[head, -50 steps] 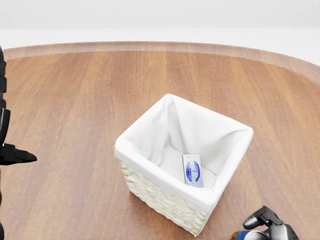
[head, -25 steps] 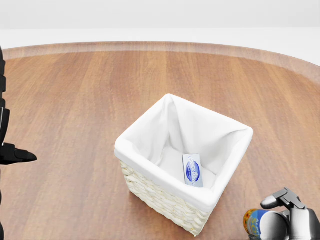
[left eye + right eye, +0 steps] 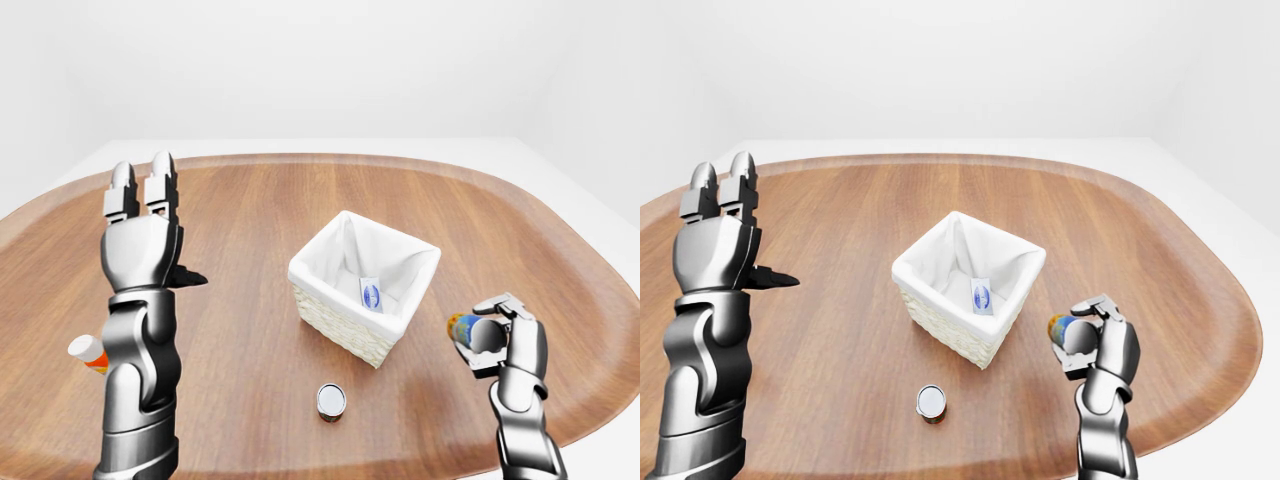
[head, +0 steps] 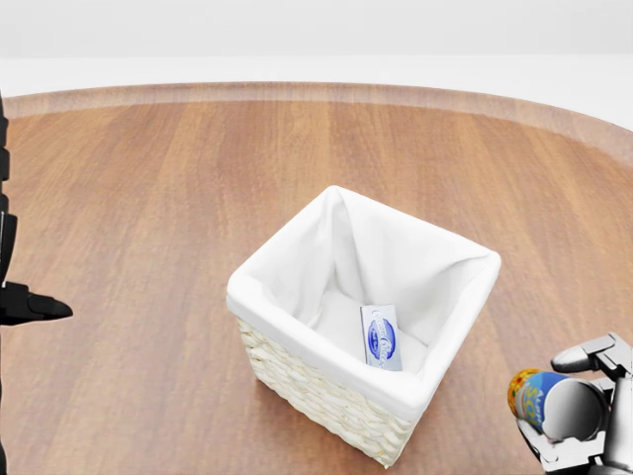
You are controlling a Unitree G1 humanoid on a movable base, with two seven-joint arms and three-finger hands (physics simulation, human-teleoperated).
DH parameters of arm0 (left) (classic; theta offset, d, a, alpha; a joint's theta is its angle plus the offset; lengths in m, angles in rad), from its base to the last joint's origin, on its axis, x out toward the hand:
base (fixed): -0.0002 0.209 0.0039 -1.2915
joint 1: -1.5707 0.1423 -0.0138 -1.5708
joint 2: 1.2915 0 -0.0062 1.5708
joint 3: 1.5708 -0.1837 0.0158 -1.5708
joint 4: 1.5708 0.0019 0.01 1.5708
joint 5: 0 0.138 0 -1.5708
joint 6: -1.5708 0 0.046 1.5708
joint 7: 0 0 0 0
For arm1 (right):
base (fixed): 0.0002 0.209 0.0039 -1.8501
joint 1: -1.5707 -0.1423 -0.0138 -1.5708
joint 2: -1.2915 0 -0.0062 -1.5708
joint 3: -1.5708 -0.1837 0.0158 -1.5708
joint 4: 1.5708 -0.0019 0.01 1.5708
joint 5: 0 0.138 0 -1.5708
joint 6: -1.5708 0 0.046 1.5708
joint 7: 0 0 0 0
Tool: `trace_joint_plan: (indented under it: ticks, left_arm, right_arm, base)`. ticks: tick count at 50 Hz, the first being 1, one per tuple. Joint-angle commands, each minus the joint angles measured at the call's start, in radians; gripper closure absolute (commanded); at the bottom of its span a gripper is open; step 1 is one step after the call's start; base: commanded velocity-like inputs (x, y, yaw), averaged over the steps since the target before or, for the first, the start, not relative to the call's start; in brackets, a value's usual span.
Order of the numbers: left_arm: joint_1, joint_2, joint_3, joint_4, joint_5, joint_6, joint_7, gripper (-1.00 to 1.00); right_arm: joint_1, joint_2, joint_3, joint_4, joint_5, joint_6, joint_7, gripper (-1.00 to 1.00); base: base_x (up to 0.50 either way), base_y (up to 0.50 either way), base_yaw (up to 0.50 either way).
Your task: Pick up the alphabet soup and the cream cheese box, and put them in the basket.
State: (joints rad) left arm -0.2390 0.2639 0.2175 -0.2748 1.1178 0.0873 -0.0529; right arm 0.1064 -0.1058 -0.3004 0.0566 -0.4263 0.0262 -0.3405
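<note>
The white-lined wicker basket point(image 4: 280, 280) stands mid-table. The cream cheese box point(image 4: 381, 336), white with a blue oval label, lies inside it on the liner floor. My right hand point(image 3: 497, 328) is at the lower right, to the right of the basket and over the table, shut on the alphabet soup can point(image 4: 539, 401). The can lies on its side with its colourful end toward the basket. My left hand point(image 3: 145, 200) is raised at the left with fingers straight up, open and holding nothing.
A small silver-topped can point(image 3: 331, 400) stands on the wooden table point(image 3: 250, 210) below the basket. An orange-and-white bottle point(image 3: 88, 352) lies at the left, partly behind my left forearm. The table's rounded edge runs close under my right hand.
My right hand has risen and shifted right in the head view, carrying the soup can, which now shows more fully. The left hand and basket have not moved.
</note>
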Motion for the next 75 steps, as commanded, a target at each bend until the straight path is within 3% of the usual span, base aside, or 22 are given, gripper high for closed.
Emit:
trace_joint_plan:
  ticks: [1, 20, 34, 43, 63, 75]
  left_arm:
    - [-0.001, 0.002, 0.0, 0.008, -0.005, 0.0, 0.007, -1.0]
    - [0.0, 0.001, 0.0, 0.003, -0.003, 0.0, 0.0, -1.0]
    - [0.0, 0.002, -0.001, 0.012, -0.003, 0.0, 0.001, -1.0]
    - [-0.001, 0.003, 0.0, 0.007, -0.003, 0.0, -0.003, -1.0]
    - [0.001, 0.001, 0.0, -0.001, -0.004, 0.0, -0.01, -1.0]
    - [-0.001, 0.002, 0.001, 0.0, -0.006, 0.0, -0.009, -1.0]
  right_arm:
    - [-0.022, 0.005, -0.016, -0.11, 0.044, 0.061, -0.033, 1.0]
    - [-0.11, 0.015, 0.026, -0.412, 0.026, 0.061, 0.048, 1.0]
    - [-0.182, 0.0, 0.062, -0.469, 0.001, 0.061, 0.076, 1.0]
    - [-0.261, 0.004, 0.137, -0.477, -0.018, 0.061, 0.134, 1.0]
    - [-0.444, 0.004, 0.262, -0.297, -0.181, 0.061, 0.226, 1.0]
    - [-0.576, 0.022, 0.323, -0.129, -0.335, 0.061, 0.361, 1.0]
  base:
    - [0.0, 0.0, 0.0]
    - [0.0, 0.0, 0.0]
    - [0.0, 0.0, 0.0]
    - [0.0, 0.0, 0.0]
    - [0.0, 0.0, 0.0]
    - [0.0, 0.0, 0.0]
